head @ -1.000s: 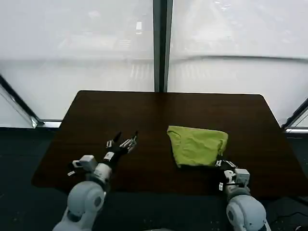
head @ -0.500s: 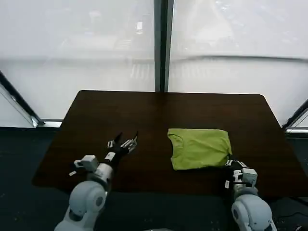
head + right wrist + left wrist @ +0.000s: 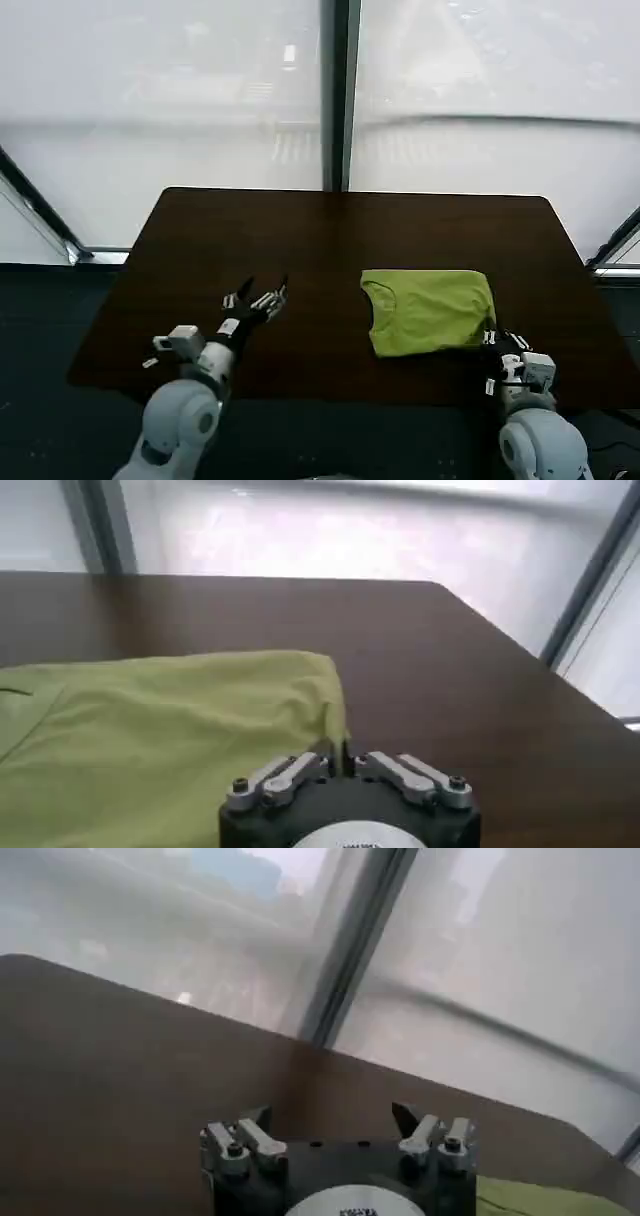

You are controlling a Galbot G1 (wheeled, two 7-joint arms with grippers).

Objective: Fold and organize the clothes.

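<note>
Head view surroundings: a dark brown table (image 3: 300, 250) is standing in front of large frosted windows (image 3: 160, 90), with a dark vertical window post (image 3: 335, 95) rising behind the table's far edge.
Obstructions: nothing is lying on the tabletop between the two arms; the wood around the garment is bare.
Task item: a lime-green T-shirt (image 3: 430, 310) is lying flat on the table's right half, near the front edge.
Shirt appearance: it is sitting folded into a compact, roughly rectangular shape, with the round neckline facing the table's middle and soft wrinkles running across the fabric.
Right wrist view: the shirt (image 3: 170, 730) is spreading out ahead of the camera, its folded edge (image 3: 335, 695) ending just in front of the fingers.
Right gripper (image 3: 497, 340): it is sitting at the shirt's near right corner, and its fingers (image 3: 300, 768) are pressed together on the fabric edge.
Left gripper (image 3: 258, 297): it is hovering over bare table, well apart from the shirt, fingers spread wide with nothing between them.
Left wrist view: the spread fingers (image 3: 425, 1133) are pointing toward the windows, with a sliver of green shirt (image 3: 540, 1198) at one side.
</note>
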